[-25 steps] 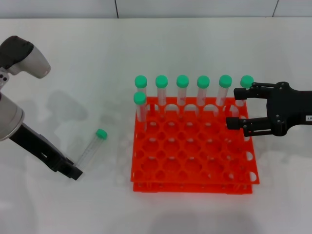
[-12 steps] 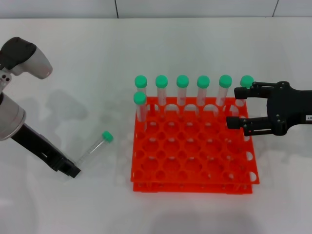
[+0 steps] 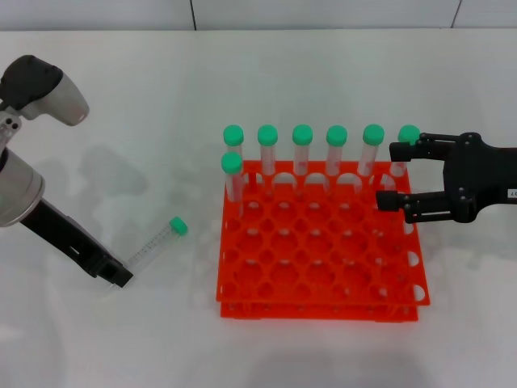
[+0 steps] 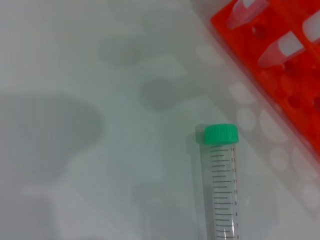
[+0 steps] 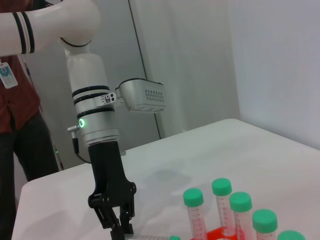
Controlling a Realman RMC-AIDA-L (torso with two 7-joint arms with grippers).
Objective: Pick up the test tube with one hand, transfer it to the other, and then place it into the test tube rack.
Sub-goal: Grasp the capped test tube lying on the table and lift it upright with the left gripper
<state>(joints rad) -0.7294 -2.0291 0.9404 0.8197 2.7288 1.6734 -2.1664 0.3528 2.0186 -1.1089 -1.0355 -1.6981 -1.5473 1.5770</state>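
1. The left gripper (image 3: pixel 121 277), near the bench's left edge, pinches the test tube (image 3: pixel 154 246) by its base, cap tilted toward the test tube rack (image 3: pixel 319 267).
2. The right gripper (image 3: pixel 391 176) hovers spread wide over the rack's far right corner.

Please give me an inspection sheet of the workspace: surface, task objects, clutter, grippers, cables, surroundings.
Surface: white table, bare apart from the items below.
Job's things: test tube lying flat, left of the rack; orange rack holds seven capped tubes.
Clutter: nothing seen.
Grippers: left gripper at the tube's bottom end; right gripper open over the rack's right edge.
Cables: short black cable at the left arm's wrist.
Surroundings: person standing behind the left arm.
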